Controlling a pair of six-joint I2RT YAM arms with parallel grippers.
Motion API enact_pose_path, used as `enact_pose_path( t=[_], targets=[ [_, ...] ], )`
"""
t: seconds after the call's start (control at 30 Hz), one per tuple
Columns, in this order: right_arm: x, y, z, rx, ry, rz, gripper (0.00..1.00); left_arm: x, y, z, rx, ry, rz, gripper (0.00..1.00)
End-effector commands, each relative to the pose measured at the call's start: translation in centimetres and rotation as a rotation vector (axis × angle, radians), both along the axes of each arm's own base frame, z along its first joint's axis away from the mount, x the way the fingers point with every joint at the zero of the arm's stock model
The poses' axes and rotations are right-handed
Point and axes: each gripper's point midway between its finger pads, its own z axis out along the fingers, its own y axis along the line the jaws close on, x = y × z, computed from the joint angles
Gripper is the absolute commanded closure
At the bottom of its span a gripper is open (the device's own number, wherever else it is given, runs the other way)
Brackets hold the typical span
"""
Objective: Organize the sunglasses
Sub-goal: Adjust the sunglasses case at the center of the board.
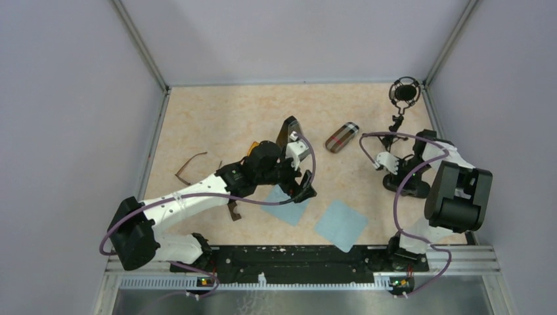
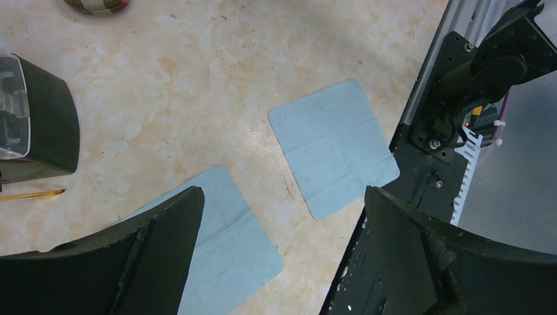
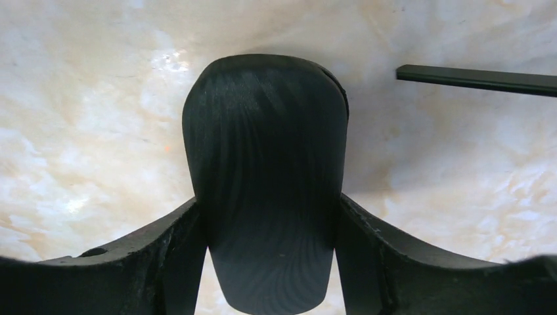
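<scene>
A thin brown-framed pair of sunglasses point(image 1: 190, 166) lies on the table to the left of my left arm. The amber pair point(image 1: 252, 146) peeks out from behind that arm, and one amber temple point(image 2: 33, 194) shows in the left wrist view. My left gripper point(image 1: 305, 188) point(image 2: 281, 190) hangs open over a blue cloth point(image 2: 223, 236) with nothing between its fingers. My right gripper point(image 1: 402, 178) point(image 3: 269, 200) points down at the right side. Its fingers point(image 3: 177, 243) press both sides of a black rounded case point(image 3: 266, 164).
A plaid cylindrical case point(image 1: 342, 136) lies at centre back. A black triangular case point(image 1: 289, 128) point(image 2: 46, 125) stands by the left wrist. A second blue cloth point(image 1: 339, 225) point(image 2: 332, 147) lies near the front rail. A black stand with a round head stands at the back right. A thin black bar point(image 3: 476, 79) lies beside the right gripper.
</scene>
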Motion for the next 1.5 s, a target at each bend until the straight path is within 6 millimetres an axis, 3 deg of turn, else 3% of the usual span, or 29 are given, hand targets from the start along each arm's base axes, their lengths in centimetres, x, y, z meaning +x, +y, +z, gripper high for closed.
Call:
enact_pose_path(
  t=[0.0,0.17,0.4,0.57,0.67,0.8,0.93,1.07,1.27,1.47],
  targets=[
    [-1.7,1.4,1.0,0.038,-0.037,0.009,0.41,0.0,0.0,1.1,-0.034,-0.043,-0.007,0.01],
    [-1.4,5.6,2.2,0.06,-0.151,-0.052,0.57,0.9,1.1,1.7,-0.03,-0.068,0.078,0.01],
    [2.2,15.9,5.8,0.271,-0.274,-0.209,0.54,2.6,3.6,0.3,0.03,-0.048,0.273,0.01],
    [6.2,19.4,5.7,0.321,-0.252,-0.468,0.54,2.9,4.6,0.7,0.024,-0.031,0.356,0.01],
    [7.7,20.2,4.5,0.308,-0.196,-0.639,0.53,3.2,5.2,0.8,0.025,-0.021,0.402,0.01],
    [8.0,21.2,2.8,0.307,-0.084,-0.821,0.5,3.5,5.6,0.0,0.042,0.011,0.458,0.01],
    [7.3,22.4,2.1,0.323,0.031,-0.924,0.31,3.7,5.4,-0.8,0.059,0.046,0.48,0.01],
    [7.6,22.3,3.9,0.34,0.001,-0.912,0.02,4.0,4.7,-1.4,0.068,0.062,0.482,0.01],
    [6.8,20.5,6.3,0.332,-0.087,-0.835,0.01,4.8,3.5,-2.3,0.074,0.074,0.499,0.01],
    [5.3,19.3,5.9,0.312,-0.106,-0.722,0.07,6.1,2.9,-2.9,0.113,0.107,0.57,0.01]
  ],
)
